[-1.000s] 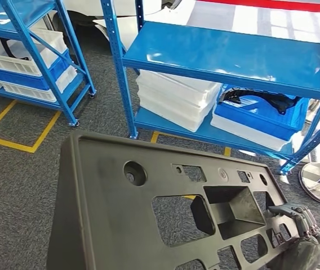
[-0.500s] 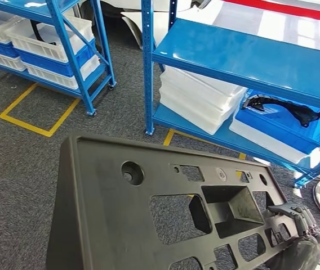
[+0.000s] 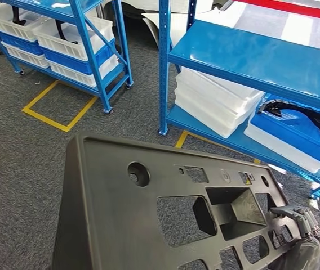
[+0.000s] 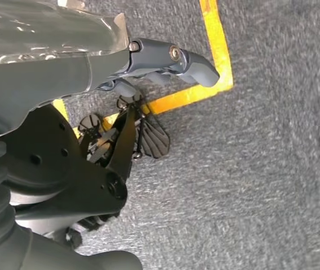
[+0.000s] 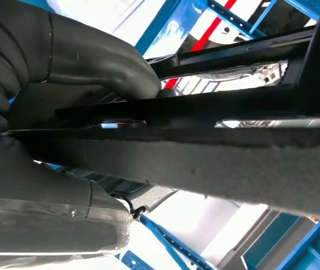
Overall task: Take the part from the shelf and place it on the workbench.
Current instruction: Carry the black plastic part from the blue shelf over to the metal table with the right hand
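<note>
Part off the shelf, carried above the floor

The part (image 3: 120,225) is a broad dark-grey panel with cut-outs, held before the shelf (image 3: 252,62); the right robot hand (image 3: 298,230) clamps its far edge; the left robot hand (image 4: 167,62) holds nothing, thumb and fingers apart; it looks stiff, light but unwieldy, best gripped by opposite rims.

One large dark part (image 3: 120,219); two blue shelves (image 3: 252,62) on the carpet; several stacks of white trays (image 3: 213,101); two hands, the right hand (image 3: 298,236) and the left hand (image 4: 167,59).
</note>
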Controlling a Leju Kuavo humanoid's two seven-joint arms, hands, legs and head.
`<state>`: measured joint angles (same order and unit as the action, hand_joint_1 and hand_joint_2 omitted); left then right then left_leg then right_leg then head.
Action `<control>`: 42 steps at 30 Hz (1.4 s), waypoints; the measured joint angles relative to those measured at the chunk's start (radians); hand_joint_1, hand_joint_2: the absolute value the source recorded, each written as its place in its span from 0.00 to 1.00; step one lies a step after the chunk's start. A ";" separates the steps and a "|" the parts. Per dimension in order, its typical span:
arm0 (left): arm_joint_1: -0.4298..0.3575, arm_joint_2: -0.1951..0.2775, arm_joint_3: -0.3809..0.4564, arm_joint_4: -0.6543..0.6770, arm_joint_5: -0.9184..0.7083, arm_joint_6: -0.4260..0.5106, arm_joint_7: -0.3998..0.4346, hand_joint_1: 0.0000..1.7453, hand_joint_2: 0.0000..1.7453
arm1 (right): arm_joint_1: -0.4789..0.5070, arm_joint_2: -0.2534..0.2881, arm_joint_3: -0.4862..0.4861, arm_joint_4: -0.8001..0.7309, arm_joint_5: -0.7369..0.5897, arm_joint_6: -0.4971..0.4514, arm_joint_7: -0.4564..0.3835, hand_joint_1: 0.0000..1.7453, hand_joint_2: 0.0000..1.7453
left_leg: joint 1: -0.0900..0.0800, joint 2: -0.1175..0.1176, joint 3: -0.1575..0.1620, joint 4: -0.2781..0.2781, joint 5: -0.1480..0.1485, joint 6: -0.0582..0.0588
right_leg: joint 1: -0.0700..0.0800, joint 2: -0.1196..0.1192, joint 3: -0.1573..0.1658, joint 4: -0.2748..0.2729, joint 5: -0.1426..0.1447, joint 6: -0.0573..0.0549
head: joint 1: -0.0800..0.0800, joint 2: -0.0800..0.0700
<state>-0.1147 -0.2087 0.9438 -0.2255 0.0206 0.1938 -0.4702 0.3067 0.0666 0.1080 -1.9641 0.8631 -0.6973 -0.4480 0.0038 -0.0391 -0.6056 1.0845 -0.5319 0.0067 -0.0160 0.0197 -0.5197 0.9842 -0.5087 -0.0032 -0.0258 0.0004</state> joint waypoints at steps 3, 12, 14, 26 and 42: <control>0.000 0.000 0.000 0.000 0.000 0.000 0.000 0.00 1.00 | 0.005 0.001 -0.004 0.000 -0.003 0.000 -0.004 1.00 1.00 | 0.006 0.022 -0.081 0.189 -0.088 -0.014 | 0.002 -0.030 -0.002 0.001 0.001 -0.002 | -0.002 0.000; 0.003 0.001 0.000 0.000 0.000 0.004 0.000 0.00 1.00 | 0.013 0.002 -0.013 -0.006 -0.009 0.000 -0.016 1.00 1.00 | 0.001 0.075 0.039 -0.059 0.032 0.005 | 0.009 -0.085 0.000 0.012 -0.009 0.026 | 0.000 0.000; 0.005 0.001 0.000 0.000 0.000 0.005 0.000 0.00 1.00 | 0.014 0.002 -0.016 -0.009 -0.008 0.000 -0.021 1.00 1.00 | 0.003 0.065 0.037 -0.062 0.036 0.018 | 0.005 -0.073 -0.005 0.031 -0.030 0.034 | 0.000 0.000; 0.000 -0.003 0.000 0.000 0.000 0.005 0.001 0.00 1.00 | 0.023 0.010 -0.039 -0.016 -0.006 0.000 -0.036 1.00 1.00 | -0.003 -0.018 0.028 -0.059 0.049 0.023 | 0.007 0.030 0.001 0.023 -0.011 0.017 | 0.001 0.000; 0.001 0.000 0.000 0.000 0.000 0.006 0.007 0.00 1.00 | 0.031 0.023 -0.055 -0.027 -0.010 0.000 -0.044 1.00 1.00 | -0.002 0.075 0.043 -0.058 0.029 0.005 | 0.005 -0.086 0.002 0.012 -0.010 0.029 | -0.004 0.000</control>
<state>-0.1134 -0.2089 0.9441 -0.2255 0.0206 0.1995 -0.4636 0.3378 0.0895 0.0534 -1.9914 0.8529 -0.6972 -0.4924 0.0020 0.0362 -0.5626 1.0267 -0.5028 0.0119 -0.0110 -0.0663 -0.5180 0.9964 -0.5184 0.0258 -0.0303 0.0004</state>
